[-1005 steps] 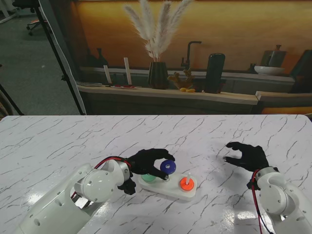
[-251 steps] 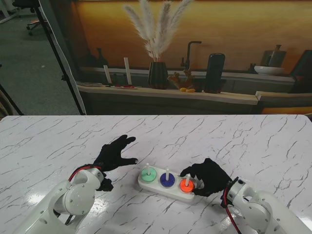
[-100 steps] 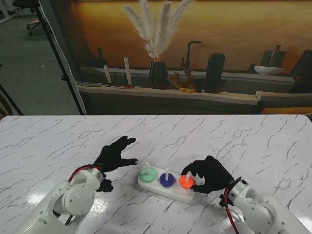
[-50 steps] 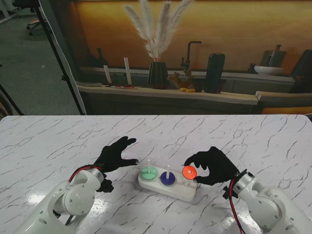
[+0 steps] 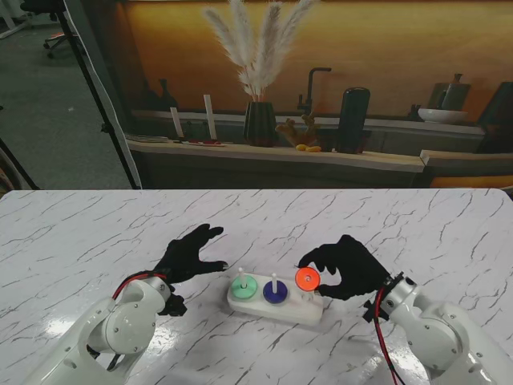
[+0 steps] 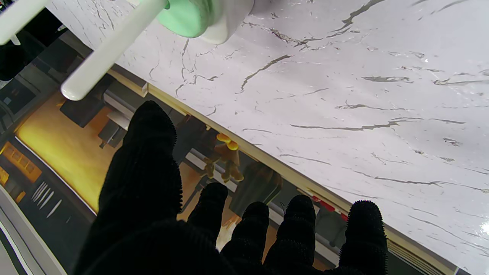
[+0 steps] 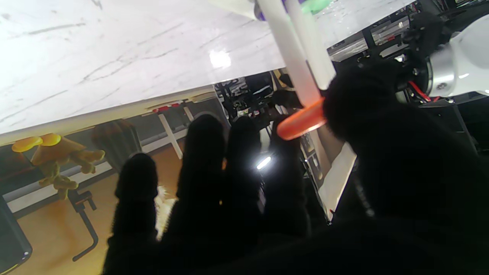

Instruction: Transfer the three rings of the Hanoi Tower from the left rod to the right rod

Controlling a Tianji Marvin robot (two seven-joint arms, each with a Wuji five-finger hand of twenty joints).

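a: where's the orange ring point(image 5: 307, 278)?
b: pinched in the right hand point(image 5: 346, 269), thumb and a finger clamped on its edge, lifted over the right rod point(image 5: 309, 293) of the white base point(image 5: 276, 308). in the right wrist view the ring point(image 7: 301, 121) sits close against a rod, but i cannot tell if it is clear of the tip.
a: and the other rings?
b: the green ring point(image 5: 242, 287) lies at the foot of the left rod point(image 5: 240, 275), the blue ring point(image 5: 274, 292) at the foot of the middle rod point(image 5: 273, 281). both rest on the base.
a: what about the left hand point(image 5: 189, 253)?
b: it holds nothing, fingers spread apart, just left of the base over the marble table point(image 5: 96, 233). its wrist view shows the green ring point(image 6: 185, 17) and left rod point(image 6: 110, 47) near the fingertips point(image 6: 151, 118).
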